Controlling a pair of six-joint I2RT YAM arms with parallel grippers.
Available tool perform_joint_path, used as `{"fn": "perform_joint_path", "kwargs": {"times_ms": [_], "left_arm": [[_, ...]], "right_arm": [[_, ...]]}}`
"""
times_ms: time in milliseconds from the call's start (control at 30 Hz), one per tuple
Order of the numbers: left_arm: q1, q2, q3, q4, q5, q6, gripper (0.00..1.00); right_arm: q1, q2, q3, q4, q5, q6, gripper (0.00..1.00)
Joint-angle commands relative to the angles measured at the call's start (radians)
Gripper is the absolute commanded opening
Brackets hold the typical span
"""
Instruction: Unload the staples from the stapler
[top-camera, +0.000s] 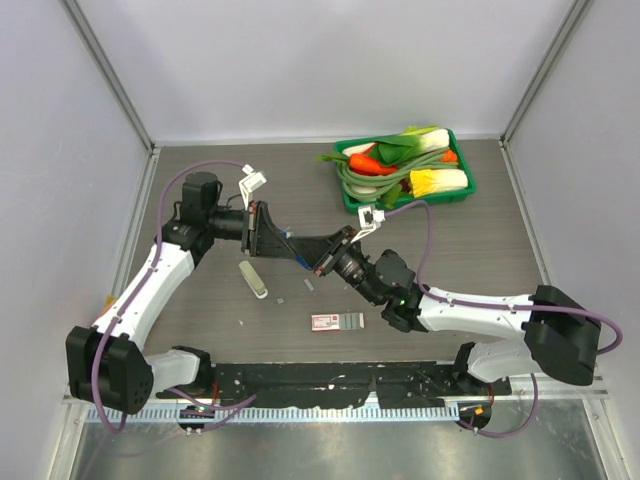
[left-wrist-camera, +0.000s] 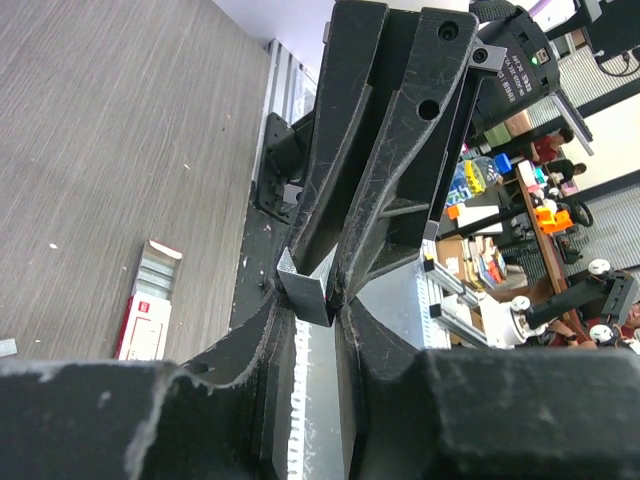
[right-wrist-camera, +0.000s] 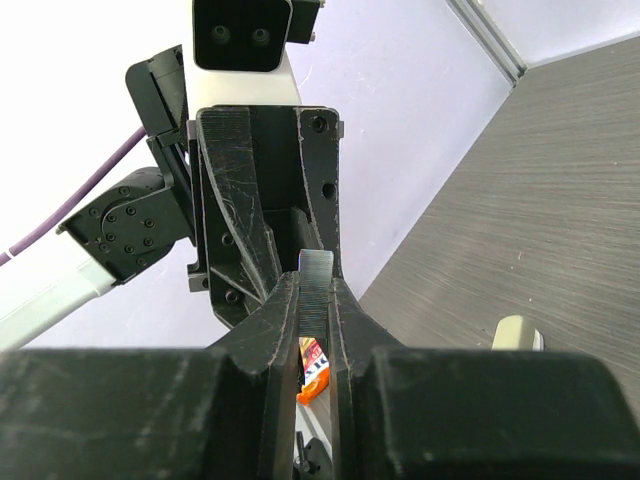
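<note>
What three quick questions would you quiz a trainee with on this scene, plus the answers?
1. True or false: the tray sits far right on the table.
2. The red-and-white box lies: A in the tray; B on the table, toward its near edge; C under the tray.
3. What silvery thing does the right claw pinch?
Key: 1 true; 2 B; 3 staples.

You're looking at bare, ribbed, dull-shining metal on the staples, a matt wood-grain finish on the table, and glossy green plastic on the tray.
</note>
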Motion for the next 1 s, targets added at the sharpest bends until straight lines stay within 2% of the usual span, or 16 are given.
{"fn": "perform_joint_path", "kwargs": {"times_ms": [0,67,300,467,700,967], "left_arm": [[0.0,-0.024,0.001,0.052,0.016,-0.018,0.21],[0.0,-0.024,-0.001,0.055,0.011,-0.018,0.17],[0.0,-0.023,0.002,0.055,0.009,-0.028,0.15],[0.002,-0.024,-0.005,0.052,-0.003,-0.028,0.0],[0.007,-0.017,0.019,-0.014,-0.052,0.028,0.0],[0.005,-0.02,0.035,-0.08,-0.087,0.091,0.0]], "right_arm": [[0.004,-0.025,0.013,0.045,0.021,-0.013,0.01],[0.004,-0.031,0.01,0.042,0.024,-0.016,0.01],[0.002,-0.044,-0.002,0.039,0.038,-0.028,0.01],[0.004,-0.083,-0.021,0.013,0.06,-0.044,0.01],[0.004,-0.149,-0.064,-0.036,0.067,-0.054,0.01],[0.005,-0.154,-0.085,-0.051,0.057,-0.051,0.01]]}}
